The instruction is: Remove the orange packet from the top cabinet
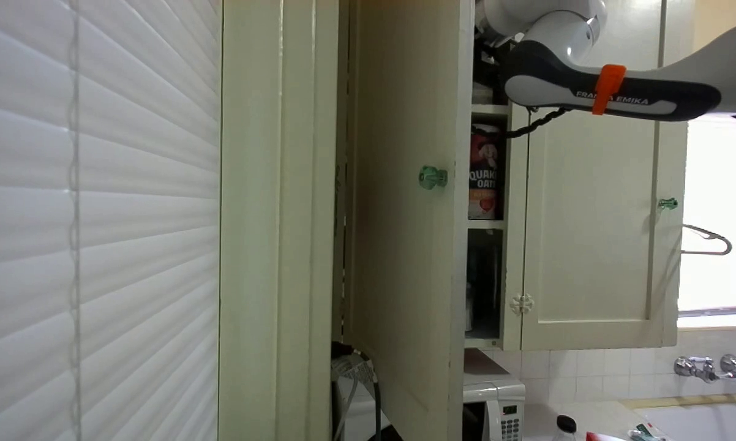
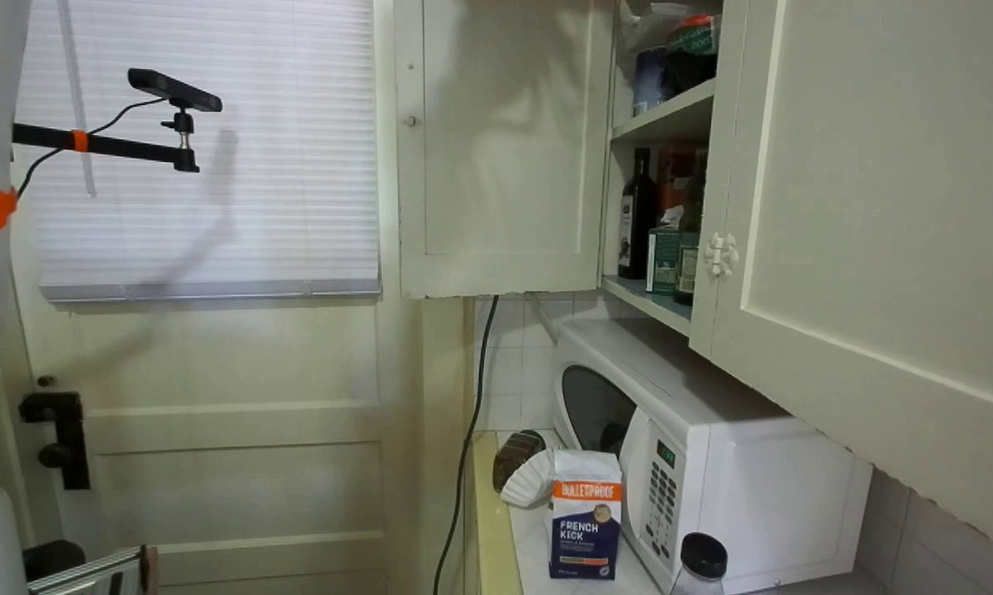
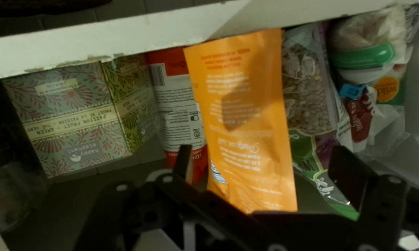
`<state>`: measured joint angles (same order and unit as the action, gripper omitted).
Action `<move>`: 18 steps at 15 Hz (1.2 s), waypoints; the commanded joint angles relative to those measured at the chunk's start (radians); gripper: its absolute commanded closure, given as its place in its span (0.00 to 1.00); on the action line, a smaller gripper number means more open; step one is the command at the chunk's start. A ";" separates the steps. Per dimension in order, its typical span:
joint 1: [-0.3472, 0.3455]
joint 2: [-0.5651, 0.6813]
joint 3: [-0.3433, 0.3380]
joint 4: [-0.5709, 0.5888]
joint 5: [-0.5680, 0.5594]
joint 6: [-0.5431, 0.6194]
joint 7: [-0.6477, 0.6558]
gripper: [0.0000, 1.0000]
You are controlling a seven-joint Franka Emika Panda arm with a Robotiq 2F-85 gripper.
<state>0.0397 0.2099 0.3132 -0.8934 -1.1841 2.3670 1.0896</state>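
My gripper is in front of the orange packet, and this packet is inside the top cabinet. The two fingers are spread wide apart; in the wrist view the packet appears between them, with a gap on each side. How near the fingertips are to the packet in depth, I cannot tell. One end of the packet meets the white shelf in this view, and my gripper covers a part of the other end. Just beside the packet, on its left in the same view, is a red and white package, and farther from it on that side a patterned box. On the packet's right is a clear bag with small grains, and farther from it a crumpled bag with a green band. In an exterior view the swung-out door hides the end of my arm.
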 commanded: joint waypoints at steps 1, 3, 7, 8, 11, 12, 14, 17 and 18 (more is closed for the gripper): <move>0.036 0.039 -0.021 0.055 -0.110 -0.053 0.047 0.00; 0.040 0.042 -0.025 0.062 -0.142 -0.077 0.045 0.00; 0.041 0.033 -0.023 0.061 -0.148 -0.129 0.025 0.00; 0.043 0.031 -0.024 0.062 -0.155 -0.139 0.025 0.00; 0.043 0.028 -0.027 0.072 -0.173 -0.165 0.025 0.00; 0.042 0.028 -0.027 0.078 -0.178 -0.172 0.024 0.00; 0.033 0.029 -0.017 0.083 -0.147 -0.148 0.021 0.00; 0.028 0.033 -0.008 0.079 -0.141 -0.088 0.031 0.22; 0.027 0.033 -0.007 0.077 -0.151 -0.060 0.033 0.24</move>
<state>0.0664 0.2319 0.2999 -0.8294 -1.3326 2.2495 1.1140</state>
